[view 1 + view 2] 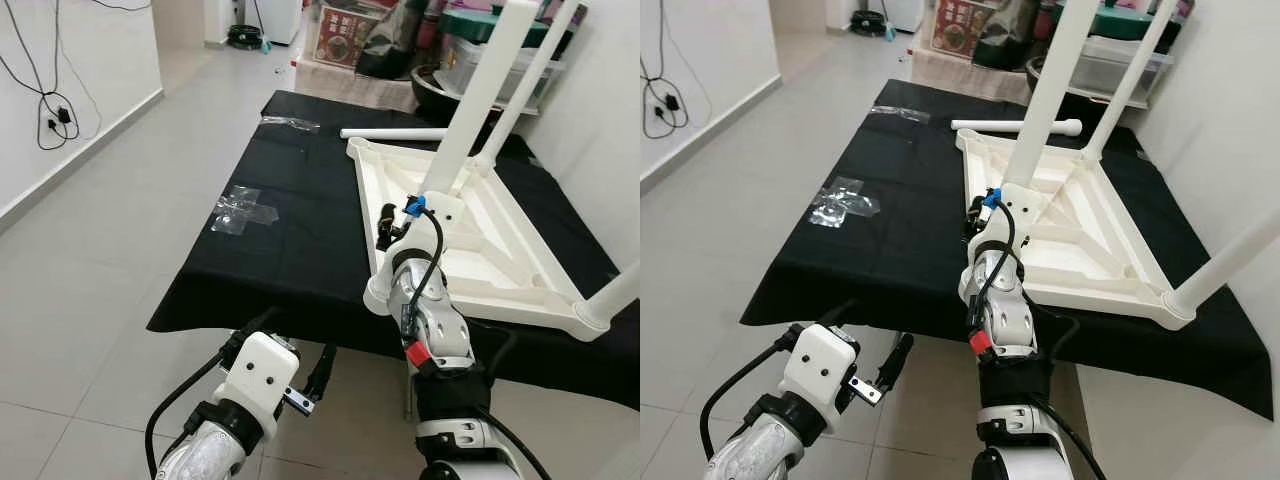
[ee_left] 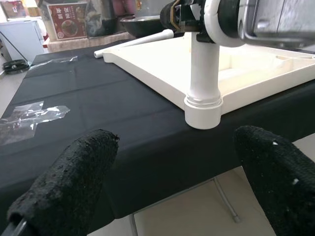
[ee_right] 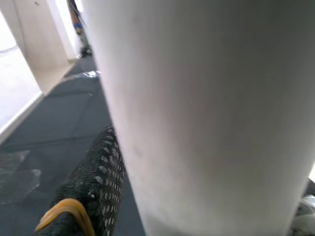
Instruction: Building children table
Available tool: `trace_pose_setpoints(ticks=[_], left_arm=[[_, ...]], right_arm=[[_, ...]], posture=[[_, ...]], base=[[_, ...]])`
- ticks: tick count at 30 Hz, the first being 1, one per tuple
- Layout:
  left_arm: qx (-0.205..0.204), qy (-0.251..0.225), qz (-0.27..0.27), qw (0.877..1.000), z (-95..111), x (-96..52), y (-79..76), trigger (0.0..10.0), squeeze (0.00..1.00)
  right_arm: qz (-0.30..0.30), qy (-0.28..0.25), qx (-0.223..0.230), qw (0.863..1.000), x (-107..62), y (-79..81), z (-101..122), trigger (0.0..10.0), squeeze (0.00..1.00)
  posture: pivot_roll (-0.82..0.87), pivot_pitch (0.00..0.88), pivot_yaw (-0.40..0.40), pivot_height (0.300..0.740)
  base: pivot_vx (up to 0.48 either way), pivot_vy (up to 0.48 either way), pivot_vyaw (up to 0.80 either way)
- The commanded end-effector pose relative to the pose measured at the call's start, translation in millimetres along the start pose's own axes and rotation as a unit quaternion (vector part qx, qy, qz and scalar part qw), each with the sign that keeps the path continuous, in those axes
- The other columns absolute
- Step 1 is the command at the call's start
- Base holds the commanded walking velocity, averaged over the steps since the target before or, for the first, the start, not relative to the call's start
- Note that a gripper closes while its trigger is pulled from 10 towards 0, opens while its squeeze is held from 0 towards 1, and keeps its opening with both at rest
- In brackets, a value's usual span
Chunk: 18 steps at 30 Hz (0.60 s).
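Note:
The white children's table (image 1: 520,290) lies upside down on a black cloth (image 1: 290,230), and three of its legs stand upright. My right gripper (image 1: 392,228) is open around the near-left leg (image 1: 480,100), just above its corner socket (image 2: 202,112). In the right wrist view this leg (image 3: 206,113) is very close, with one finger (image 3: 96,191) against it. A loose white leg (image 1: 395,133) lies on the cloth behind the table. My left gripper (image 2: 172,187) hangs open just in front of the cloth's front edge, facing that corner with nothing between its fingers.
Two pieces of clear plastic wrap (image 1: 243,208) (image 1: 290,123) lie on the left part of the cloth. Boxes and storage bins (image 1: 350,35) crowd a raised, covered stand behind it. A white wall (image 1: 600,120) stands close on the right, and open tiled floor (image 1: 90,260) lies to the left.

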<state>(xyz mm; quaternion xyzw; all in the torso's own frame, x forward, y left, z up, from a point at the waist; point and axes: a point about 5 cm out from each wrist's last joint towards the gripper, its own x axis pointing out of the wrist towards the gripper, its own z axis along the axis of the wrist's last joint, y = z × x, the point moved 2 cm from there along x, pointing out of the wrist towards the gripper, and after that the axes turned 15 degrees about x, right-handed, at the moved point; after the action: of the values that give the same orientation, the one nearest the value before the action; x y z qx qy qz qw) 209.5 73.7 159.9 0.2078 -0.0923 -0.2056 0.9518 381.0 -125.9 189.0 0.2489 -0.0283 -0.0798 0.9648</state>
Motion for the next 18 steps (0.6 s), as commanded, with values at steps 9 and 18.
trace_pose_setpoints(ticks=[9, 18], left_arm=[[0.003, 0.004, 0.0, 1.0, -2, -0.9, -0.5, 10.0, 0.0], [0.005, 0.004, -0.001, 1.0, -2, -1.6, -0.7, 10.0, 0.0]], right_arm=[[0.333, 0.141, 0.031, 0.932, -3.3, 11.3, -4, 10.0, 0.0], [0.522, 0.253, -0.008, 0.814, -28.5, 16.4, -9, 10.0, 0.0]], posture=[[0.13, 0.057, -0.169, 0.74], [0.13, 0.06, -0.168, 0.74]], base=[[0.0, 0.0, 0.0], [0.0, 0.0, 0.0]])
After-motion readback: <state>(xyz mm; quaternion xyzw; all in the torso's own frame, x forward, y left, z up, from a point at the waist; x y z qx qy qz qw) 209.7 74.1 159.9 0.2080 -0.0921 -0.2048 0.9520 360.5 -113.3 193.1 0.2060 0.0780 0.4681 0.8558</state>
